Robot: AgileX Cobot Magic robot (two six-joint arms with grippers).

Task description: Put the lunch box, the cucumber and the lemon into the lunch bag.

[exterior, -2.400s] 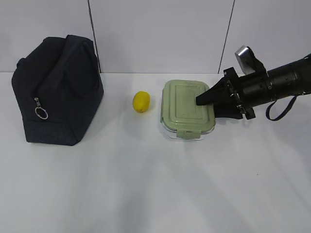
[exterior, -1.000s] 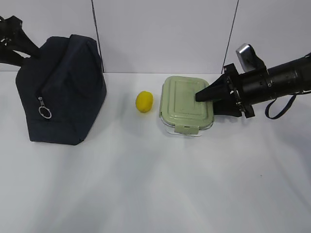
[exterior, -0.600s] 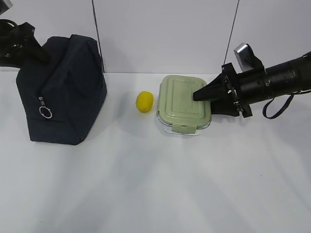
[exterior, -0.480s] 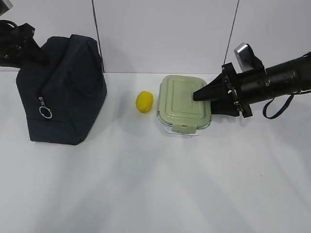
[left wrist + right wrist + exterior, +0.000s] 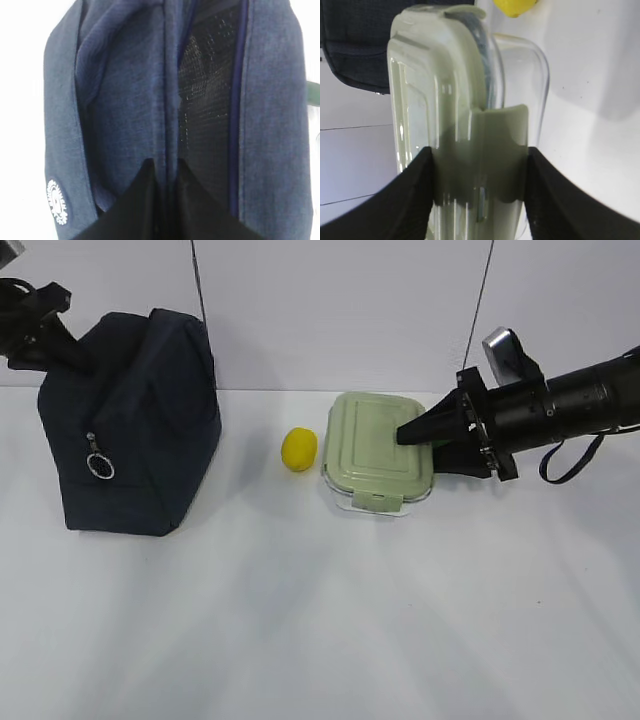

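Observation:
The navy lunch bag (image 5: pixel 140 430) stands at the left, its silver ring pull (image 5: pixel 100 467) on the front. My left gripper (image 5: pixel 78 352) is at its top left; in the left wrist view it (image 5: pixel 166 167) is shut on a fold of the bag's fabric (image 5: pixel 115 100) beside the open mesh-lined mouth. The lemon (image 5: pixel 298 449) lies between the bag and the lunch box (image 5: pixel 378 452). My right gripper (image 5: pixel 422 443) is shut on the box's right end; its fingers (image 5: pixel 420 190) clamp lid and base (image 5: pixel 445 100). The cucumber is out of view.
The white table (image 5: pixel 320 620) spreads in front of the objects. A white panelled wall (image 5: pixel 340 310) stands close behind them. The right wrist view shows the lemon (image 5: pixel 515 6) and the bag (image 5: pixel 355 40) beyond the box.
The left gripper came in and took hold of the bag's top, and the bag shifted slightly right. The right gripper has carried the lunch box slightly left.

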